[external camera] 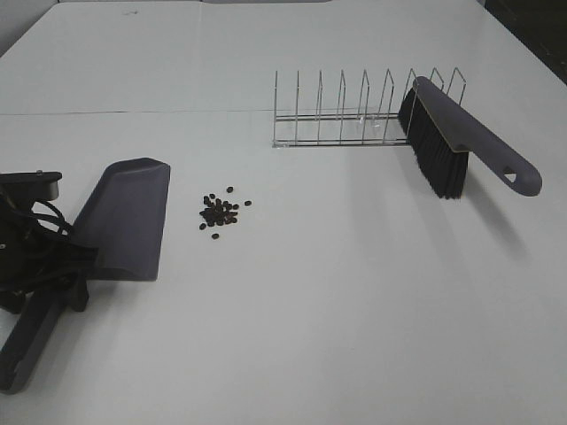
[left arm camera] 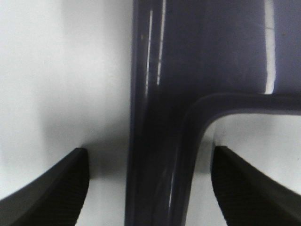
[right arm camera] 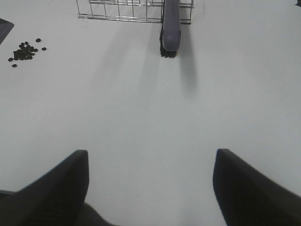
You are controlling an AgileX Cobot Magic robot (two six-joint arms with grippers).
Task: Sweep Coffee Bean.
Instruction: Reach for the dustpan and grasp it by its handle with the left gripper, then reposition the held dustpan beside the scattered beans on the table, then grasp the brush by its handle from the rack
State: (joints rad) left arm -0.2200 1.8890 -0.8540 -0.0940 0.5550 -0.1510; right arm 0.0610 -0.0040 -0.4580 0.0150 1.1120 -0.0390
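Grey dustpan handle lies between the low left arm's spread jaws, ungripped; right jaws gape empty.

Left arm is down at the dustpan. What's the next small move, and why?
Probably close the left gripper on the dustpan handle. The left wrist view shows the handle between the open jaws with gaps on both sides, so it isn't gripped yet. The coffee beans lie on the table beside the pan, unswept.
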